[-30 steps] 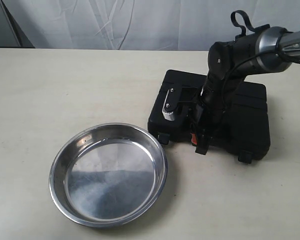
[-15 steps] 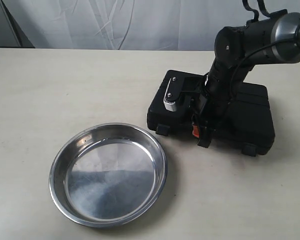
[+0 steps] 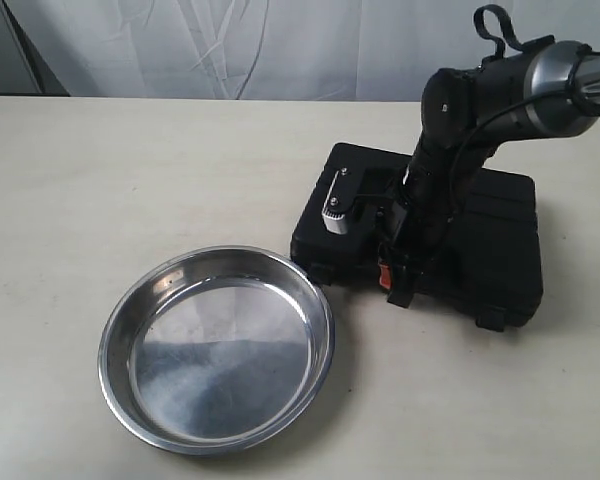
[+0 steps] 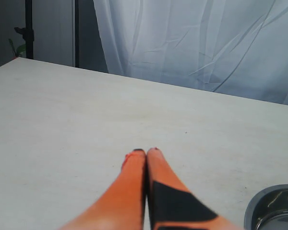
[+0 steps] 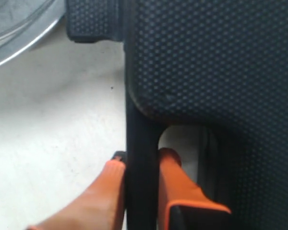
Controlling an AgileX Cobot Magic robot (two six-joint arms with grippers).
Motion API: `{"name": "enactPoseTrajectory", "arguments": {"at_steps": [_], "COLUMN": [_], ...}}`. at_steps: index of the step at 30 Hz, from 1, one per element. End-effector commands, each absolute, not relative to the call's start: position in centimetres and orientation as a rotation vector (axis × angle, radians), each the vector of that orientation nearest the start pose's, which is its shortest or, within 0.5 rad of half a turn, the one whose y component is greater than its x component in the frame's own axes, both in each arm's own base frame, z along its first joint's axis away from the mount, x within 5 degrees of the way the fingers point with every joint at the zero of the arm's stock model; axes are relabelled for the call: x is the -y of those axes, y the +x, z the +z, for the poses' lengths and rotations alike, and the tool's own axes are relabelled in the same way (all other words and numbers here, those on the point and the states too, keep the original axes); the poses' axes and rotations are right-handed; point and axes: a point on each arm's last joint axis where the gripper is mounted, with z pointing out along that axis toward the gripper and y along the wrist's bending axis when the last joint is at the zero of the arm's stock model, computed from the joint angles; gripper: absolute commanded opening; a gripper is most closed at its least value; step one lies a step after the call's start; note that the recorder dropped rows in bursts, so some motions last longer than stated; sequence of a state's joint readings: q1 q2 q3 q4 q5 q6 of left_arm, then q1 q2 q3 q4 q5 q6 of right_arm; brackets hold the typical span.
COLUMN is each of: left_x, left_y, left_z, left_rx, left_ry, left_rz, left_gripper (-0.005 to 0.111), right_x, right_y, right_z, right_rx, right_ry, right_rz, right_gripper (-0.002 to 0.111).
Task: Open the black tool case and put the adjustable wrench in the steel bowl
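Note:
The black tool case (image 3: 480,240) lies closed on the table at the right, its front edge raised a little. My right gripper (image 3: 393,283) is at the case's front edge, shut on the case's handle bar (image 5: 141,158), one orange finger in the handle cut-out and the other outside. The steel bowl (image 3: 217,347) sits empty at the front left, its rim close to the case's corner; the rim also shows in the right wrist view (image 5: 19,36). My left gripper (image 4: 146,152) is shut on nothing above bare table, the bowl's edge (image 4: 273,211) beside it. The adjustable wrench is hidden.
A front latch (image 3: 491,318) sticks out at the case's near right corner, another latch (image 5: 89,21) near the bowl. White curtain (image 3: 230,45) hangs behind the pale table (image 3: 100,180).
My right arm has dragged the case by its handle: it slid and turned slightly away, then came back toward the bowl. The bowl has not moved.

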State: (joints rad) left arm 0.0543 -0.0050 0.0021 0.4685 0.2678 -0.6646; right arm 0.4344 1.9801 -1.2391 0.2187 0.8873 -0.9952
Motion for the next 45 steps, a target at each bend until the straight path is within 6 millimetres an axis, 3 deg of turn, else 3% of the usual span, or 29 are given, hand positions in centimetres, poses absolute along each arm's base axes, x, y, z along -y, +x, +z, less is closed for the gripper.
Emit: {"name": "enactPoseTrajectory", "arguments": {"at_steps": [1,4,9,11,17,20,34,45], "left_x": [-1.3,-1.3,-1.3,-1.3,-1.3,-1.3,-1.3,-1.3], "left_y": [5.4,5.4,5.4,5.4,5.4,5.4,5.4,5.4], "left_z": [19.2,19.2,19.2,19.2,19.2,19.2,19.2,19.2], "left_rx": [-1.687,-1.687,-1.687,-1.687,-1.687,-1.687,-1.687,-1.687], "left_ry": [-0.306,-0.306,-0.306,-0.306,-0.306,-0.306,-0.306,-0.306], "left_rz": [-0.02,-0.02,-0.02,-0.02,-0.02,-0.02,-0.02,-0.02], "left_gripper": [0.0,0.0,0.0,0.0,0.0,0.0,0.0,0.0], "right_x": [-16.6,-16.9,-17.0,-17.0,-17.3,-17.3,-17.5,-17.4], "right_y": [31.8,32.1,32.2,32.2,32.8,32.9,33.4,33.1], "right_z": [15.6,15.8,13.7,13.8,18.6,19.0,14.2,14.1], "right_rx": [-2.459,-2.437,-2.487,-2.487,-2.377,-2.363,-2.473,-2.497], "right_ry": [-1.842,-1.779,-1.801,-1.801,-1.767,-1.758,-1.81,-1.835], "right_rz": [0.292,0.301,0.327,0.326,0.288,0.28,0.325,0.35], "right_gripper": [-0.001,-0.001,-0.001,-0.001,-0.001,-0.001,-0.001,-0.001]}}
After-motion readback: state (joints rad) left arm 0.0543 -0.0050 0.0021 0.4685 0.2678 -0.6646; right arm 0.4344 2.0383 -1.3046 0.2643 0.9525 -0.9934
